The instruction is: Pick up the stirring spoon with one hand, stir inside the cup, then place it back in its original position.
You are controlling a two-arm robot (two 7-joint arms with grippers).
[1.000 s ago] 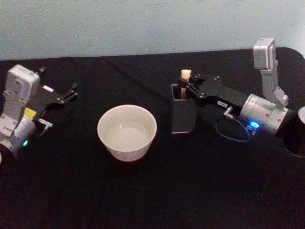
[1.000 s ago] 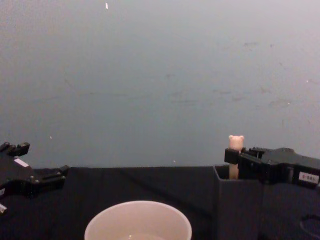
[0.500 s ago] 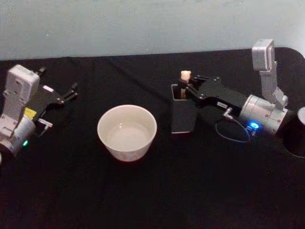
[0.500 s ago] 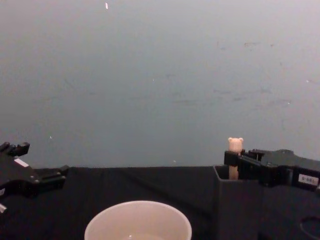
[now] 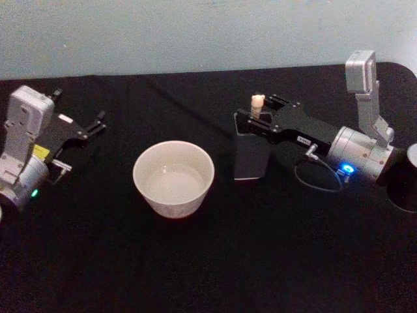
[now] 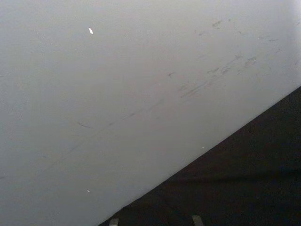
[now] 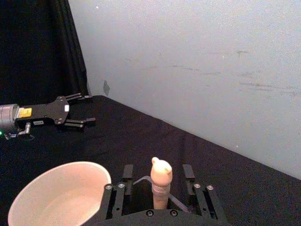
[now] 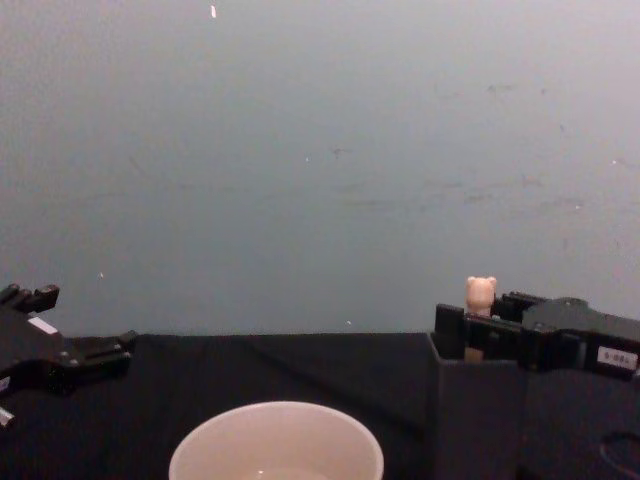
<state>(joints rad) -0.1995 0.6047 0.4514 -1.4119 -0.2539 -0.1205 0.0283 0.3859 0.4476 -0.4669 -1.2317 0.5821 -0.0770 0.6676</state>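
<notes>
Apparently the task is at one of its two ends, with the stirring spoon (image 5: 256, 103) standing upright in the dark grey holder (image 5: 251, 156), only its bear-topped handle above the rim. The right claw (image 5: 255, 118) sits at the holder's mouth, its fingers (image 7: 127, 173) spread on either side of the handle; in the right wrist view there is a gap on both sides, so it grips nothing. Whether stirring is done or still to come I cannot tell; the cup (image 5: 173, 180), on the far side of the holder from this claw, looks undisturbed. The left claw (image 5: 98, 125) hangs well to the left of the cup above the black table (image 5: 215, 261), idle, its fingers parted and empty. Counted: one spoon, one cup, one holder, two claws.
</notes>
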